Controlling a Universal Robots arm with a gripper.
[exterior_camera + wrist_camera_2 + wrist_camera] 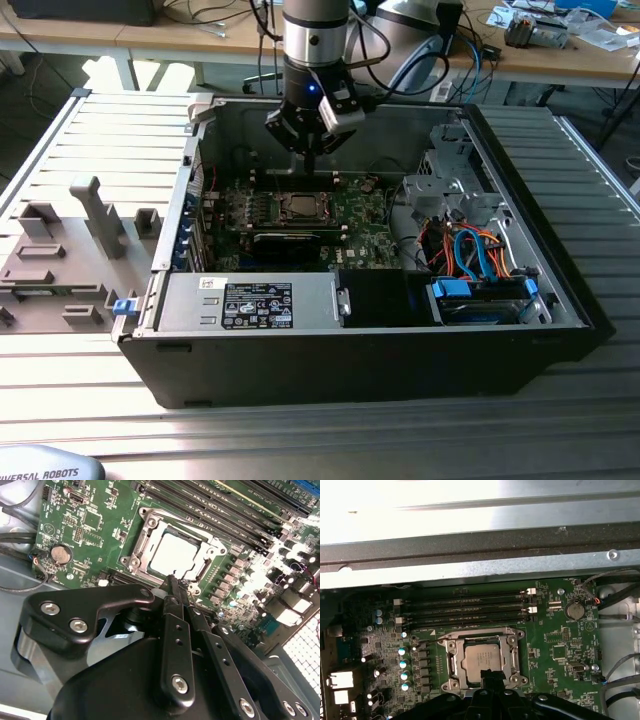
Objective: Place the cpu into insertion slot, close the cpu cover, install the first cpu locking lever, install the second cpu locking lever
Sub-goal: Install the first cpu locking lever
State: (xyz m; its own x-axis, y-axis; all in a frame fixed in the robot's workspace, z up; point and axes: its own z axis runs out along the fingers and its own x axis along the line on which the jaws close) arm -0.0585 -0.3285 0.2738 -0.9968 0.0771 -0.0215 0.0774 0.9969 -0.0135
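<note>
I hang inside the open computer case (560, 290), a black steel tower lying on its side on ribbed aluminium table (120, 120). Under me lies the green motherboard (555, 630), matte and studded with capacitors, with long black memory slots (470, 607) beside the socket. The cpu (481, 661) already sits in the insertion slot (451, 656): its dull silver-grey square lid lies flat and centred. The cpu cover (512, 652), a thin bright metal frame, looks folded down around the chip, its window showing the lid. So placing seems done and the cover appears closed; I cannot tell whether either thin wire locking lever is latched. My gripper (172, 582), black anodised, has its fingers pressed together with nothing between them, tips just above the socket's edge.
</note>
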